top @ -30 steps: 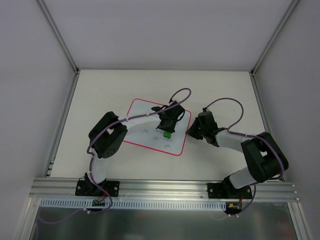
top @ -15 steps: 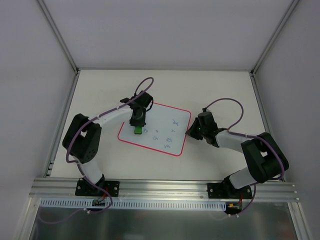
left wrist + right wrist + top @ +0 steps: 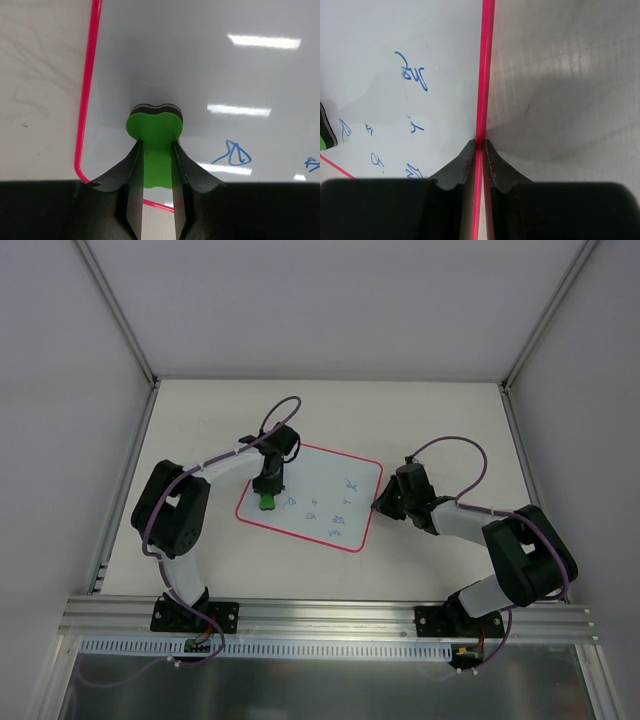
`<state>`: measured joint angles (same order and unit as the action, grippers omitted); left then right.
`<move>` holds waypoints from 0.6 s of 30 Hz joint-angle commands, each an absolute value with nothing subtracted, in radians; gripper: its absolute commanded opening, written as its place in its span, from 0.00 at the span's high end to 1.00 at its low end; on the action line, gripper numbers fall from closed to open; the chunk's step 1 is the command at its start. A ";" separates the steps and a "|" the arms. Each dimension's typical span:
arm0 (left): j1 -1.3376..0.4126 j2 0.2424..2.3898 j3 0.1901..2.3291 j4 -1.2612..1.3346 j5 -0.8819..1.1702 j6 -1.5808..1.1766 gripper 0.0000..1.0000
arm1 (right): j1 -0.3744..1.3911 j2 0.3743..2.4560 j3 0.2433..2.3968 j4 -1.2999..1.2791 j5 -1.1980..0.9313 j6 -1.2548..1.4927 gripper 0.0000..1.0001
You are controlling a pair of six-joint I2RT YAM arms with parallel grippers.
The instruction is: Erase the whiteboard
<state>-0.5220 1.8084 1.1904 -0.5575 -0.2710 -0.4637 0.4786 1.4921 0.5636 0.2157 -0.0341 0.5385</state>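
Well, the whiteboard (image 3: 320,478) lies flat near the middle of the table (image 3: 200,410), and it seems to sit just where it sat a second ago. What has changed is the left gripper (image 3: 267,495). It was over the right-centre of the board then and has swept across to the left part, close to the left edge (most of that travel came in the first half-second). It is clamped on the green eraser (image 3: 153,125), whose face presses on the white surface just inside the red border (image 3: 87,90). The blue scribbles (image 3: 412,74) on the right half are still there. The board's long axis runs left to right across the table, skewed so its right end lies slightly nearer the arms. The right gripper (image 3: 479,144) has its jaws nearly together, pinching that right edge as before.
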 commanded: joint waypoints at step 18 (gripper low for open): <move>-0.894 1.929 1.255 -0.515 -0.184 -0.644 1.00 | 0.486 1.494 0.502 0.101 -0.006 0.529 0.87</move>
<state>-0.9386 1.9392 1.3415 -0.4198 -0.2405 -0.5945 0.4786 1.4780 0.5476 0.2230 -0.0288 0.5388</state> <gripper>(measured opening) 0.217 0.129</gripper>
